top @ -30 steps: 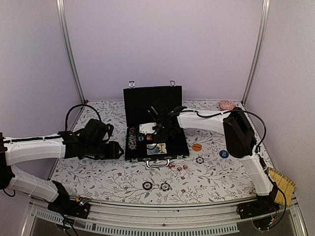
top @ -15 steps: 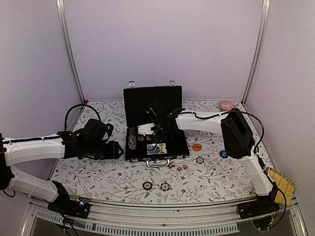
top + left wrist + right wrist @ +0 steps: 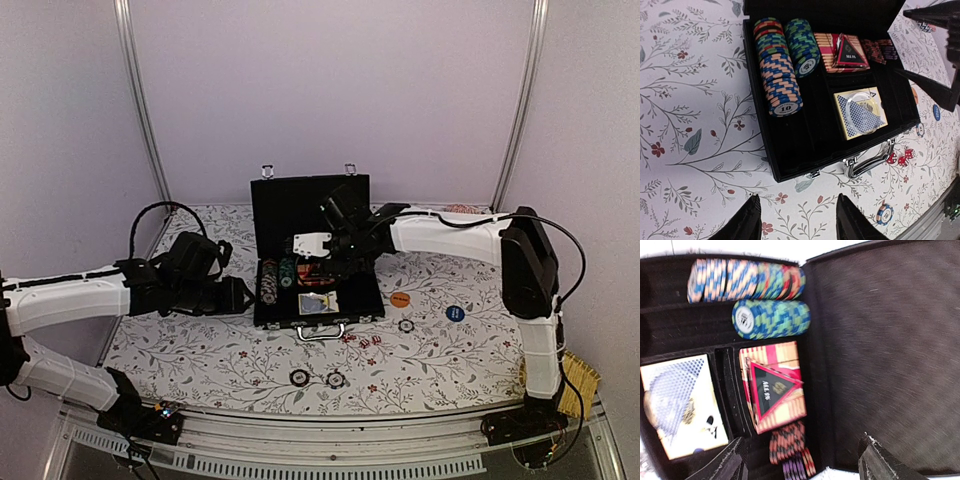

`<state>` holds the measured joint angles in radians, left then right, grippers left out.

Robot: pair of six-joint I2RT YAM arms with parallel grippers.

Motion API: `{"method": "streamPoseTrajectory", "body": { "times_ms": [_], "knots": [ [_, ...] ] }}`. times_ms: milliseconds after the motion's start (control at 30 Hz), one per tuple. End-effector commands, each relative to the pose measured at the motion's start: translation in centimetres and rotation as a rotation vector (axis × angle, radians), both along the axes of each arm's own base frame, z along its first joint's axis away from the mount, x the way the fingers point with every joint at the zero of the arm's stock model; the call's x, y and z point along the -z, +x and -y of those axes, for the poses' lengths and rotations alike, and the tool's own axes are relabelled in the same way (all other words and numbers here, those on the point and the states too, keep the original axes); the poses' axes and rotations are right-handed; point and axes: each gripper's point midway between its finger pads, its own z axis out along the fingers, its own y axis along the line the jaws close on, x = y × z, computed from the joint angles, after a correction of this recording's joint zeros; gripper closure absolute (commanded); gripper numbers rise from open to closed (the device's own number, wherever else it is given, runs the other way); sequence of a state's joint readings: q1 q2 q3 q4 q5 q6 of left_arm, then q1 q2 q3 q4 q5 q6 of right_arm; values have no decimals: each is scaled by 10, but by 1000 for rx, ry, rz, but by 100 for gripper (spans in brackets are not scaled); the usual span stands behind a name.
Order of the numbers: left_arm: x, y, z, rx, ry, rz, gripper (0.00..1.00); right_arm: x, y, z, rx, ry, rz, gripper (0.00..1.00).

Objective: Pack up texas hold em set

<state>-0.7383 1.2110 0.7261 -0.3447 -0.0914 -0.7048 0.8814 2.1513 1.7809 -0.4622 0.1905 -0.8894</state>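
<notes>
The black briefcase of the texas hold em set stands open at mid-table, lid upright. Inside it lie rows of chips, a black-red triangle on a red card deck, and a blue card deck. My right gripper hovers open and empty over the tray's far part. My left gripper is open and empty over the table, just off the case's near-left corner. Loose chips, red dice, an orange disc and a blue disc lie outside the case.
A woven yellow straw item lies at the table's right edge by the right arm's base. Metal frame posts and white walls close in the back and sides. The case's silver handle points at the near edge.
My right gripper has opened wider and drawn back toward the lid, its arm swinging up and right. The left gripper has opened slightly and edged toward the case.
</notes>
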Motion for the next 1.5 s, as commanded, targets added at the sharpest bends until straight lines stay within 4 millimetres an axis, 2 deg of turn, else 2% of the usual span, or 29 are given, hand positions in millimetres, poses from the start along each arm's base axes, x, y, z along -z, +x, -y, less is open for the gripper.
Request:
{"method": "streamPoseTrajectory", "body": {
  "times_ms": [0, 167, 267, 500, 667, 800, 967, 1233, 1467],
  "knots": [
    [-9, 11, 7, 24, 22, 26, 49, -41, -16, 11, 31, 117, -34, 23],
    [-8, 15, 19, 59, 14, 25, 50, -51, -40, 44, 71, 188, -172, 23],
    [-7, 17, 28, 89, 2, 23, 51, -51, -50, 75, 120, 229, -269, 24],
    [0, 22, 52, 169, 14, 10, 52, -22, -68, 151, 259, 244, -434, 27],
    [3, 21, 73, 231, 4, 4, 54, 7, -94, 180, 315, 202, -655, 28],
    [4, 17, 89, 272, -14, 4, 55, 26, -97, 188, 372, 153, -758, 30],
    [8, 11, 101, 304, -8, -4, 55, 54, -80, 195, 461, 99, -795, 34],
    [10, 5, 102, 307, -18, -4, 55, 77, -54, 197, 569, 45, -791, 34],
    [13, 3, 101, 306, -21, -9, 55, 92, -46, 195, 587, 14, -800, 34]
  ]
}}
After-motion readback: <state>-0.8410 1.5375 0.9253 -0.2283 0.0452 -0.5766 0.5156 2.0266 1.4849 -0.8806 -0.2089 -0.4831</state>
